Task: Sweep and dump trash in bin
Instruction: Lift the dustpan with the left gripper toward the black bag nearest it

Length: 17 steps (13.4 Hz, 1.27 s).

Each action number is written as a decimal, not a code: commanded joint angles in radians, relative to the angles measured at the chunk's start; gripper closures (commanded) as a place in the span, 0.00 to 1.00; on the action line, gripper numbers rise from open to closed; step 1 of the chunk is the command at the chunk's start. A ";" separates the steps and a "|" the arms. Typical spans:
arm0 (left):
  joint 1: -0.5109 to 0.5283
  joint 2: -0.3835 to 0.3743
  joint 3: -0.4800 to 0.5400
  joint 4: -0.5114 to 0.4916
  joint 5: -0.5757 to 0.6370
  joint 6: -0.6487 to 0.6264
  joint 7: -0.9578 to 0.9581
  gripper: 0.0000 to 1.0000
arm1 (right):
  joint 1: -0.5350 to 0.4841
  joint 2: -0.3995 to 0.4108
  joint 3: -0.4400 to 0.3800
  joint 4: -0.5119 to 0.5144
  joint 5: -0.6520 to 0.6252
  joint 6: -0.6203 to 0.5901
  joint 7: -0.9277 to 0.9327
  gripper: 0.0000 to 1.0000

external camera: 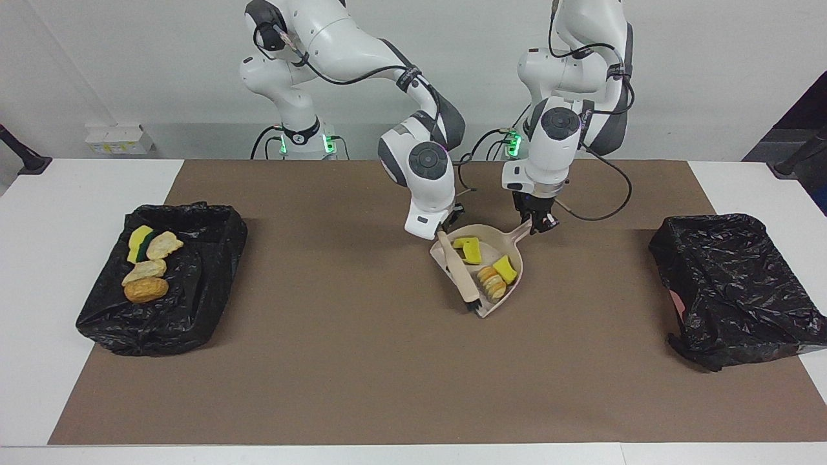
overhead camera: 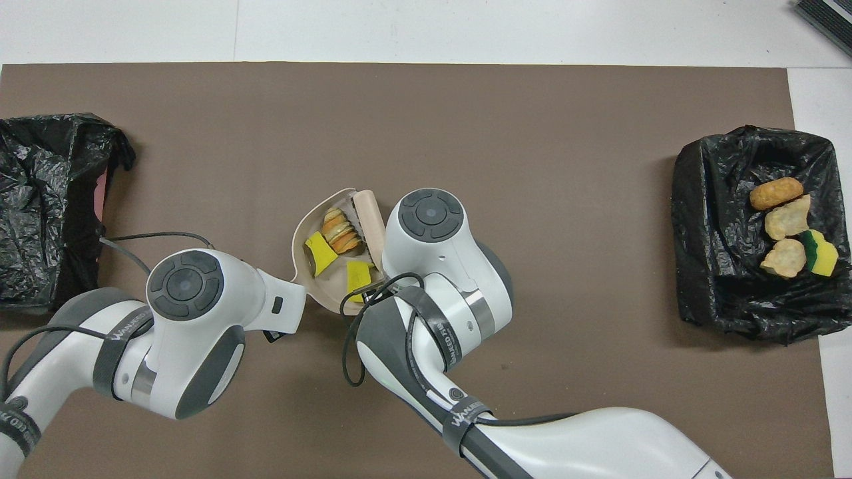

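A beige dustpan (external camera: 486,240) (overhead camera: 301,247) sits mid-mat, and my left gripper (external camera: 541,224) is shut on its handle (external camera: 521,232). In the pan lie a striped croissant (external camera: 491,282) (overhead camera: 339,233) and two yellow sponge wedges (external camera: 468,249) (external camera: 505,268). My right gripper (external camera: 445,233) is shut on the beige brush (external camera: 460,274) (overhead camera: 369,214), which lies across the pan's open edge with its black bristles against the trash. Seen from overhead, both wrists hide their fingers. The black-lined bin (external camera: 200,303) (overhead camera: 725,279) at the right arm's end holds a bun (external camera: 146,290), bread chunks (external camera: 145,270) and a sponge (external camera: 139,241).
A second black-lined bin (external camera: 730,284) (overhead camera: 46,199) stands at the left arm's end of the brown mat (external camera: 362,374). A small white box (external camera: 116,139) sits on the table's edge nearest the robots, by the right arm's end.
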State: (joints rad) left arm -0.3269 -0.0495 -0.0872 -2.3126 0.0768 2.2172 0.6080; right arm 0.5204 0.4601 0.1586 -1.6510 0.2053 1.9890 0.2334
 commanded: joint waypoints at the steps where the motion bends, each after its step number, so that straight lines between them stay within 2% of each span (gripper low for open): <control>1: -0.024 0.005 0.012 0.008 -0.015 0.024 -0.016 1.00 | -0.028 -0.041 -0.004 -0.012 0.025 -0.045 -0.003 1.00; 4: -0.012 0.016 0.014 0.021 -0.015 0.018 -0.049 1.00 | -0.097 -0.083 -0.005 -0.009 0.010 -0.114 -0.003 1.00; 6: -0.004 0.013 0.014 0.024 -0.017 0.022 -0.060 1.00 | -0.102 -0.139 -0.016 -0.012 0.000 -0.183 0.018 1.00; 8: 0.025 0.002 0.015 0.042 -0.052 0.013 -0.076 1.00 | -0.082 -0.175 -0.008 -0.026 -0.074 -0.226 0.142 1.00; 12: 0.117 -0.049 0.017 0.116 -0.061 -0.063 -0.083 1.00 | 0.018 -0.247 -0.005 -0.122 -0.090 -0.207 0.360 1.00; 14: 0.164 -0.049 0.018 0.200 -0.061 -0.178 -0.083 1.00 | 0.076 -0.271 -0.005 -0.203 -0.080 -0.141 0.450 1.00; 17: 0.274 -0.050 0.021 0.267 -0.106 -0.305 -0.086 1.00 | 0.160 -0.271 -0.005 -0.308 -0.075 -0.040 0.510 1.00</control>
State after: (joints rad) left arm -0.1157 -0.0973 -0.0595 -2.0924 0.0106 1.9829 0.5268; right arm 0.6480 0.2265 0.1545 -1.8684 0.1314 1.8841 0.7032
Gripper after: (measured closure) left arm 0.687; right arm 0.744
